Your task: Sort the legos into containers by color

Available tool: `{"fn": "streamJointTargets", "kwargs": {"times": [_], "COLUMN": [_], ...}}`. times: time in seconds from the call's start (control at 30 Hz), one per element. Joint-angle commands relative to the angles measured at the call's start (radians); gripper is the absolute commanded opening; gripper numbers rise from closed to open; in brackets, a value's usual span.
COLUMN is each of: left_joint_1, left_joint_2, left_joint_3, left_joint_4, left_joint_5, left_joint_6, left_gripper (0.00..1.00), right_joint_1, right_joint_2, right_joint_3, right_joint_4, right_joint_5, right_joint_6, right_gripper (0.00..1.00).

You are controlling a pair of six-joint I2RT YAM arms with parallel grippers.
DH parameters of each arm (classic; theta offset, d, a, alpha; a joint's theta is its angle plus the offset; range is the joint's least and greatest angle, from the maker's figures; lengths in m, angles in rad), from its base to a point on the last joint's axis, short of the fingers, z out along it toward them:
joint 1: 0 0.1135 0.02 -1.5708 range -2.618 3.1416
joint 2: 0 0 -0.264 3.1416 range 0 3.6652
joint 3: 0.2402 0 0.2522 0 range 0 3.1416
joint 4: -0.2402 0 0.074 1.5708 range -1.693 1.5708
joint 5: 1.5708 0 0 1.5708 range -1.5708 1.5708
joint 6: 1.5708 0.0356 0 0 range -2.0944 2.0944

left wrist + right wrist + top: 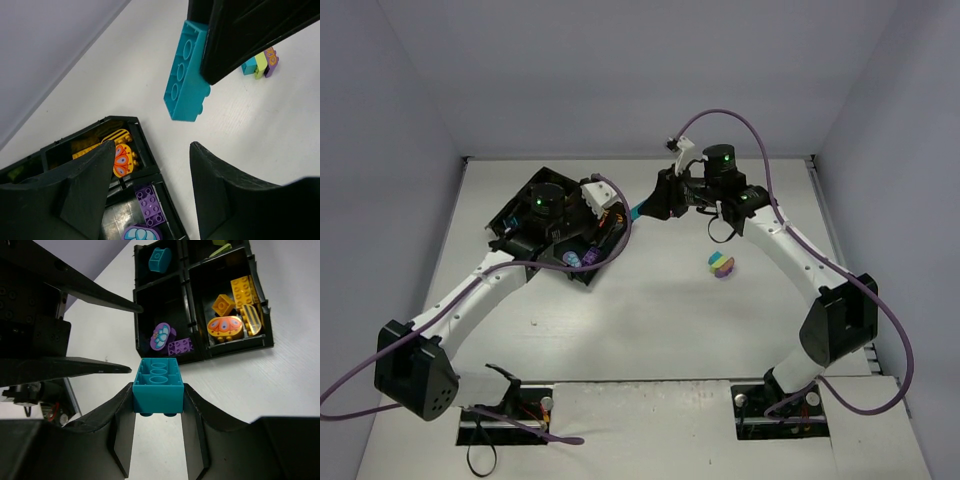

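Observation:
My right gripper (pixel 158 390) is shut on a teal-blue brick (pixel 157 385), held above the table just right of the black tray (pixel 202 357). From the left wrist view the same brick (pixel 186 80) hangs under a right finger. My left gripper (pixel 152 145) is open with nothing between its fingers, hovering over the tray's right edge (pixel 131 120), close to the brick. The tray holds yellow bricks (pixel 235 310), purple pieces (pixel 170 340), a teal brick (pixel 160 260) and a green one (pixel 220 250), each colour in its own compartment.
A small stack of mixed-colour bricks (pixel 722 265) sits on the white table right of centre, also in the left wrist view as a small stack (pixel 260 62). Grey walls bound the table at back and sides. The two grippers are close together beside the tray (pixel 535 185).

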Motion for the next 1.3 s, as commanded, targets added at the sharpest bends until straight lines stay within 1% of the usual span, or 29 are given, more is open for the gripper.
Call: {"fn": "streamJointTargets", "kwargs": {"times": [0.0,0.07,0.6,0.7,0.73,0.8,0.83,0.93,0.97,1.0,1.03,1.07,1.1,1.13,1.23,1.27], "left_joint_1": [-0.022,-0.033,-0.077,-0.079,-0.080,-0.079,-0.079,-0.079,-0.079,-0.080,-0.079,-0.080,-0.080,-0.079,-0.076,-0.074], "left_joint_2": [-0.047,-0.039,0.032,0.038,0.039,0.041,0.041,0.039,0.036,0.035,0.033,0.029,0.027,0.018,-0.002,-0.005], "left_joint_3": [0.019,0.014,0.068,0.074,0.074,0.072,0.071,0.062,0.058,0.057,0.055,0.046,0.042,0.029,-0.007,-0.017], "left_joint_4": [0.149,0.173,0.206,0.212,0.213,0.219,0.223,0.241,0.246,0.247,0.247,0.247,0.246,0.246,0.247,0.246], "left_joint_5": [0.075,0.082,0.099,0.093,0.093,0.087,0.084,0.076,0.078,0.078,0.078,0.076,0.075,0.057,0.027,0.026], "left_joint_6": [0.059,0.065,0.044,0.036,0.035,0.030,0.027,0.021,0.021,0.021,0.022,0.027,0.030,0.030,0.028,0.028], "left_gripper": [0.55,0.55,0.55,0.51,0.48,0.44,0.39,0.32,0.23,0.19,0.15,0.08,0.04,0.00,0.00,0.00], "right_joint_1": [-0.007,-0.005,0.009,0.012,0.013,0.016,0.021,0.024,0.022,0.022,0.024,0.022,0.022,0.019,-0.002,-0.008], "right_joint_2": [-0.008,-0.008,-0.013,-0.013,-0.011,-0.011,-0.011,-0.005,-0.002,-0.002,-0.002,-0.001,-0.001,-0.001,-0.001,-0.001], "right_joint_3": [0.054,0.049,0.019,0.009,0.006,-0.001,-0.004,-0.012,-0.015,-0.021,-0.024,-0.026,-0.027,-0.030,-0.035,-0.035], "right_joint_4": [0.041,0.041,0.062,0.070,0.073,0.076,0.078,0.079,0.079,0.079,0.079,0.079,0.079,0.079,0.079,0.079], "right_joint_5": [-0.089,-0.118,-0.163,-0.164,-0.167,-0.166,-0.167,-0.166,-0.166,-0.164,-0.161,-0.156,-0.144,-0.135,-0.115,-0.098], "right_joint_6": [0.061,0.077,0.123,0.132,0.135,0.139,0.143,0.146,0.146,0.144,0.143,0.143,0.140,0.140,0.139,0.144], "right_gripper": [0.00,0.00,0.02,0.02,0.02,0.02,0.02,0.05,0.06,0.15,0.22,0.27,0.40,0.49,0.58,0.66]}}
